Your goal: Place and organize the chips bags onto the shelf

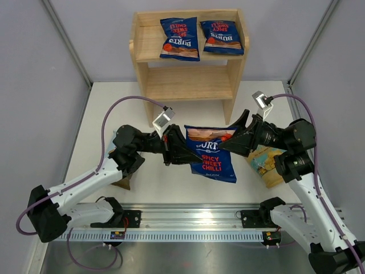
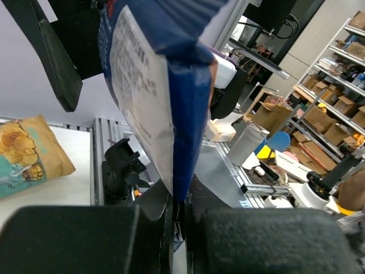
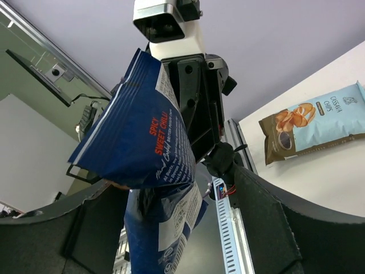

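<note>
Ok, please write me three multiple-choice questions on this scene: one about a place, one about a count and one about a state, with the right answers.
1. Where is the tan bag?
A) on the table
B) on the shelf's top tier
C) in the left gripper

2. How many bags are on the shelf?
A) one
B) two
C) four

3. The blue bag between the arms is:
A) lying flat on the table
B) gripped by both grippers
C) gripped by the left gripper only

Answers:
1 A: it lies on the table at the right.
2 B: two blue bags lie on the top tier.
3 C: the left gripper is shut on one edge of it and the right gripper is open.
</note>
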You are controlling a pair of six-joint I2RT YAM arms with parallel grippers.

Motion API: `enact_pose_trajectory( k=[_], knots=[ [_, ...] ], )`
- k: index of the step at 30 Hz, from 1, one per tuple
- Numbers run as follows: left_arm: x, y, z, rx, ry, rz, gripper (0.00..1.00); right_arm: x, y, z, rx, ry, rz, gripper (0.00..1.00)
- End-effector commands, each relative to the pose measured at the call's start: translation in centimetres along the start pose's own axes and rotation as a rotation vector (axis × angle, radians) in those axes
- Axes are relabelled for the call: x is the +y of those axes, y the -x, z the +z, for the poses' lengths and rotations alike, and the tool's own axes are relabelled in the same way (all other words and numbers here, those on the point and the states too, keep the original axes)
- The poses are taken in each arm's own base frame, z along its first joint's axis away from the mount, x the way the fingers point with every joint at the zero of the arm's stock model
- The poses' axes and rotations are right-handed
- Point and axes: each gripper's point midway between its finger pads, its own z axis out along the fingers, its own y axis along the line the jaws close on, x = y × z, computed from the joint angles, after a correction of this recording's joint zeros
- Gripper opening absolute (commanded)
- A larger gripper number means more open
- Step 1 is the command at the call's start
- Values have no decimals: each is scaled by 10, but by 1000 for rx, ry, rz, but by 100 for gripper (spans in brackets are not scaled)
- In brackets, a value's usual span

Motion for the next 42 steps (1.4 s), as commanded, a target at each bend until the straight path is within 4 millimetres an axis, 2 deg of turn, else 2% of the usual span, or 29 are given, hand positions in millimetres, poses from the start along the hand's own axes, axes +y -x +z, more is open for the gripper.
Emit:
enact_pose_trajectory(
  k=[1,3,4,5,8,13,14,16,17,19,20,22,25,26,27,28,29,30,33,34,35,37,38,39,40,41,42],
  knots=[
    [-7,20,8,4,-17,-15,6,17,3,-1,14,54,-26,80],
    [8,14,11,39,36,-75,5,22,4,-2,18,64,-38,80],
    [11,20,13,35,63,-75,5,24,3,-2,23,62,-36,79],
    [23,10,12,67,110,-102,4,27,4,-3,24,65,-41,79],
    [40,5,10,89,180,-122,3,28,5,-4,24,36,-39,71],
    [52,-1,6,126,211,-146,2,19,2,-5,43,-30,-30,63],
    [54,-2,5,133,222,-147,2,19,2,-6,45,-38,-34,56],
    [54,-1,3,139,225,-142,2,11,1,-7,46,-85,-25,51],
    [56,-4,1,153,237,-144,3,10,1,-7,47,-93,-30,43],
    [55,-2,-1,166,249,-134,7,7,1,-7,63,-113,-34,20],
    [55,0,-3,165,255,-131,8,6,1,-7,68,-119,-47,14],
    [52,5,-6,156,260,-115,14,3,3,-8,68,-146,-51,16],
    [54,15,-19,119,298,-84,37,5,10,-7,52,-153,-83,15],
    [55,18,-22,105,314,-74,53,7,13,-6,43,-148,-73,13],
    [58,21,-25,86,340,-61,59,10,20,-3,22,-125,-103,11],
    [63,21,-29,70,362,-55,66,13,24,-1,6,-111,-109,0],
    [60,25,-32,47,376,-31,88,13,26,0,-12,-102,-67,0],
    [66,28,-35,21,413,-20,96,21,38,3,-63,-64,-125,0],
    [62,33,-42,-63,427,52,99,31,58,6,-163,-18,-128,0],
    [54,44,-41,-118,399,101,99,32,63,7,-189,-13,-126,0],
    [59,32,-45,-131,405,91,99,33,67,8,-214,-3,-96,0],
    [38,49,-48,-240,351,168,99,41,85,8,-304,31,-121,0],
    [40,42,-52,-264,350,160,99,40,87,8,-324,49,-62,0],
    [35,47,-54,-309,341,172,99,44,97,9,-369,88,-79,0],
    [22,58,-54,-373,289,197,99,45,101,9,-391,110,-67,0],
    [23,53,-56,-394,283,186,99,43,103,9,-405,135,0,0],
    [24,58,-57,-439,286,184,99,46,111,9,-444,185,-19,0]
  ],
)
